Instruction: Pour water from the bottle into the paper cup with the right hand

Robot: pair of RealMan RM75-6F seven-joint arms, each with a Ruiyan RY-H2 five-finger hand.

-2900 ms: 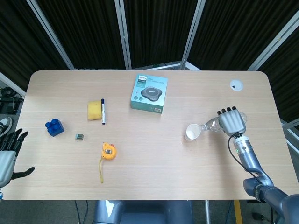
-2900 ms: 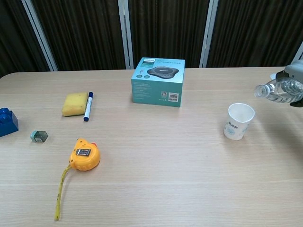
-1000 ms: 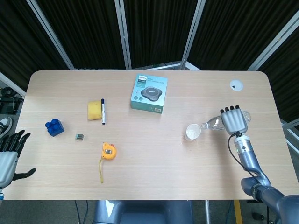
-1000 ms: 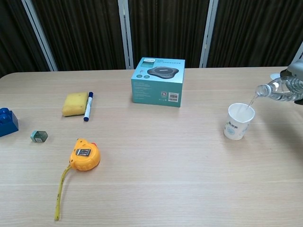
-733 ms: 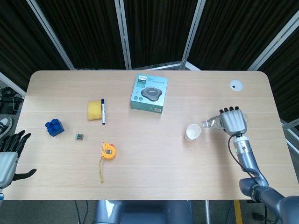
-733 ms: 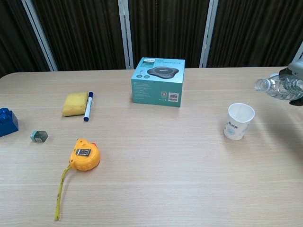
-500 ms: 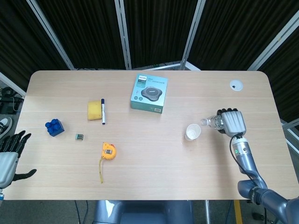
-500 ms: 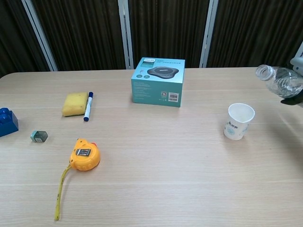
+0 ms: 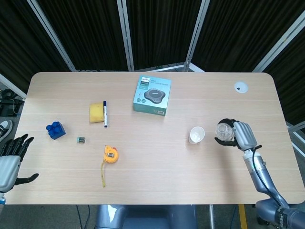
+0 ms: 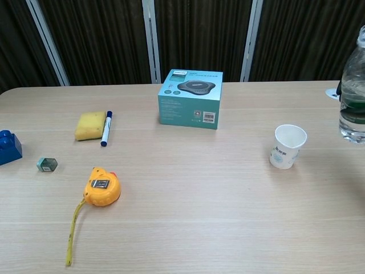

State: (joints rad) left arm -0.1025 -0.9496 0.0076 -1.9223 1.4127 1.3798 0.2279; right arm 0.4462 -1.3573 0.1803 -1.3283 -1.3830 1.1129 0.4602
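Note:
A white paper cup (image 9: 196,134) (image 10: 287,146) stands upright on the table, right of centre. Just to its right my right hand (image 9: 238,134) grips a clear plastic water bottle (image 9: 224,131) (image 10: 353,97), which now stands upright with its open neck on top. In the chest view the bottle shows at the right edge, partly cut off, and the hand itself is barely seen there. My left hand (image 9: 9,162) hangs off the table's near left corner with its fingers spread and nothing in it.
A teal box (image 9: 152,95) lies at the table's middle back. To the left are a yellow sponge (image 9: 96,112), a marker (image 9: 105,113), a blue brick (image 9: 55,130), a small grey object (image 9: 81,140) and a yellow tape measure (image 9: 110,155). A flat white disc lies at the back right.
The bottle was tilted with its mouth over the cup and water ran out; my right hand has since turned it upright and drawn it a little away to the right.

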